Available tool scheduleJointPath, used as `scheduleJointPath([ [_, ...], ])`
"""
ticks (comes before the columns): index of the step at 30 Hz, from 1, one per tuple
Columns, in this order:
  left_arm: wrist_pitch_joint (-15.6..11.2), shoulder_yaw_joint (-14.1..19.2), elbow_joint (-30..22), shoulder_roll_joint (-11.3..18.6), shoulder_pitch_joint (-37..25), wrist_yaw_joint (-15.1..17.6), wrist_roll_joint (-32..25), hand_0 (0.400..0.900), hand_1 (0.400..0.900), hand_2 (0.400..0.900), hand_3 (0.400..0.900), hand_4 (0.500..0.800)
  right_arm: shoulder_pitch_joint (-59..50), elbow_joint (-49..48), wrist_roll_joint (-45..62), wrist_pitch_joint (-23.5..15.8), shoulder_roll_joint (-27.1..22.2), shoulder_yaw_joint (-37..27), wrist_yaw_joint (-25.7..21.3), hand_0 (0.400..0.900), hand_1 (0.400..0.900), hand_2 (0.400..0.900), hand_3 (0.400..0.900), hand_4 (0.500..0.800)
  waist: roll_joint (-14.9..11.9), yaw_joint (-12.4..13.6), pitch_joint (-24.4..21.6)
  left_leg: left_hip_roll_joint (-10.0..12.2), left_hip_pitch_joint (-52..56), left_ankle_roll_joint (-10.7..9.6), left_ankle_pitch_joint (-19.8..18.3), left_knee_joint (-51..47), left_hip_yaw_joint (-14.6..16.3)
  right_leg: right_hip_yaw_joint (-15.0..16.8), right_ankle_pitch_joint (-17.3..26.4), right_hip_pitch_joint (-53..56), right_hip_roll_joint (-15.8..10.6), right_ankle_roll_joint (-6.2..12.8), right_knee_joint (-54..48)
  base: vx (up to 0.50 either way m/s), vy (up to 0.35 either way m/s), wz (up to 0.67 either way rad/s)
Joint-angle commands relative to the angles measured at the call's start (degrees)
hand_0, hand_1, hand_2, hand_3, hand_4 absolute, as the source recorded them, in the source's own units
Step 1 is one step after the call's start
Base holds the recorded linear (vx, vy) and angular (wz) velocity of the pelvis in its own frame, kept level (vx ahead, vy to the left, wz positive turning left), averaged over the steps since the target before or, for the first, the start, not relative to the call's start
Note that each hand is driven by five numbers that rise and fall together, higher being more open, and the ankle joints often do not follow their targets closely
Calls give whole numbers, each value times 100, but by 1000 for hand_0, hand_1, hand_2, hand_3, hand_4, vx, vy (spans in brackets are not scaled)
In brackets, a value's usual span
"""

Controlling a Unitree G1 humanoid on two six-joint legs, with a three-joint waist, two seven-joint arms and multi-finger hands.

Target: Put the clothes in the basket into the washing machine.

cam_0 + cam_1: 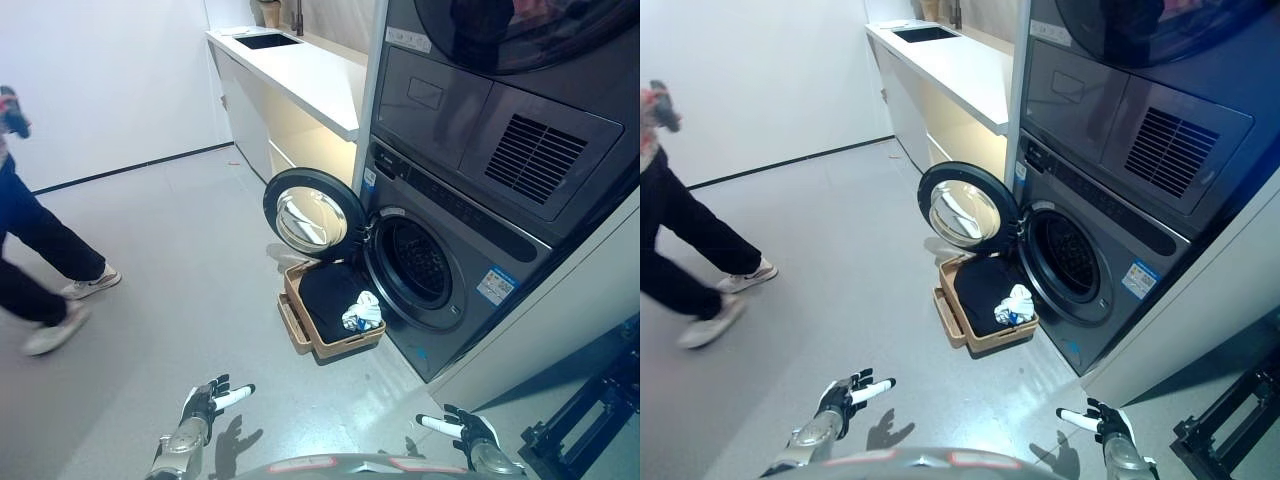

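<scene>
Two soft, light garments, a dark cloth [328, 292] and a white-blue bundle [362, 312], lie in the basket [300, 335] just below the washing machine [450, 250] door, best pinched at a raised fold; left robot hand [205, 403] and right robot hand [462, 428] released, empty.

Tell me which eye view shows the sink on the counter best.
The left eye view: the sink shows whole as a dark basin in the white counter, with a tap behind it. In the right eye view the sink sits at the top edge, the tap cropped.
</scene>
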Motion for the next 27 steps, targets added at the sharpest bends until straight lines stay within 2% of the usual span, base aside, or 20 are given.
scheduleJointPath([
  [1,-208,-14,-11,245,-343,146,-12,900,900,900,900,800,-303,217,-31,-275,-113,104,-129,900,900,900,900,800,-210,8,-272,201,-289,-63,-118,70,6,-12,297,-379,-310,152,351,0,0,0],
  [15,-205,-8,33,261,-401,154,56,900,900,900,900,800,-198,294,-332,-230,-230,159,-59,900,900,900,900,800,-235,58,-283,169,-397,-56,-353,573,-93,62,151,-358,-344,121,565,7,-3,-2],
  [22,-189,45,22,291,-440,153,2,900,900,900,900,800,-70,359,-286,-213,-311,42,1,900,900,900,900,800,-224,18,-206,194,-474,-45,-406,759,-151,198,-79,-512,-325,87,1020,-3,-5,2],
  [26,-171,96,95,330,-535,172,-60,900,900,900,900,800,42,349,-284,-217,-404,18,51,900,900,900,900,800,-228,-68,-97,310,-626,-86,-373,960,-276,375,-333,-762,-142,-41,1451,-31,-85,23],
  [27,-163,90,93,361,-590,176,-76,900,900,900,900,800,92,307,-243,-232,-446,15,54,900,900,900,900,800,-244,-102,-55,381,-736,-119,-315,1044,-359,484,-417,-805,-18,-108,1547,-42,-177,36],
])
